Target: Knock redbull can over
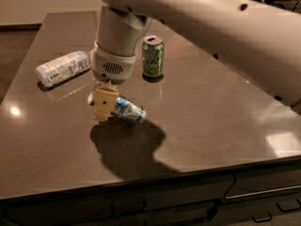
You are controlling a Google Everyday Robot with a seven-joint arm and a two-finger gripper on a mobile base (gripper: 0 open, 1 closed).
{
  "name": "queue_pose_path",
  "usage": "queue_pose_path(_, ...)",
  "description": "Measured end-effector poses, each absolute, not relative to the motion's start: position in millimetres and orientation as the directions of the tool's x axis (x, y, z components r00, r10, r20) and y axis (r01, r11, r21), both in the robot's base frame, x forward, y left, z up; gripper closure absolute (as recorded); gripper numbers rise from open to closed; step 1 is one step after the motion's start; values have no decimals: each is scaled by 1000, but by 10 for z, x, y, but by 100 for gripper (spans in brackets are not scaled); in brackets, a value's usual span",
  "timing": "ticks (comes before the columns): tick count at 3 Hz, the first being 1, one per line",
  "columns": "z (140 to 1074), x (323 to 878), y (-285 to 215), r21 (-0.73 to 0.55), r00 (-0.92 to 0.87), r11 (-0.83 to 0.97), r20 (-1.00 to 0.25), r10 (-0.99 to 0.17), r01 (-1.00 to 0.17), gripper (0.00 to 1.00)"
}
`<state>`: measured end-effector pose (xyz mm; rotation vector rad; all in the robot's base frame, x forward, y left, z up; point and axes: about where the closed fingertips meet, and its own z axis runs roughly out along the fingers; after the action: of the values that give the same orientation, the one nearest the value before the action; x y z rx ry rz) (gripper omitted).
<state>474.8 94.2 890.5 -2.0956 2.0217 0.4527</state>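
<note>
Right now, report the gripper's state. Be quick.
Gripper: low over the table, against the left end of the redbull can, which lies on its side. It is partly open and still opening.

1. The gripper [104,105] hangs low over the table [211,126], at the left end of the toppled redbull can [129,111].
2. Behind them, the green can [153,56] stands upright and the water bottle [62,68] lies flat.
3. Bare tabletop spreads right and front.
</note>
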Motion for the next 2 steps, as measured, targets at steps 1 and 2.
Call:
queue_pose_path(1, 8793, 4838, 904, 80, 28, -57, -325, -945, -995, 12)
queue_pose_path(2, 8798, 4833, 914, 77, 29, -58, -327, -944, -995, 0)
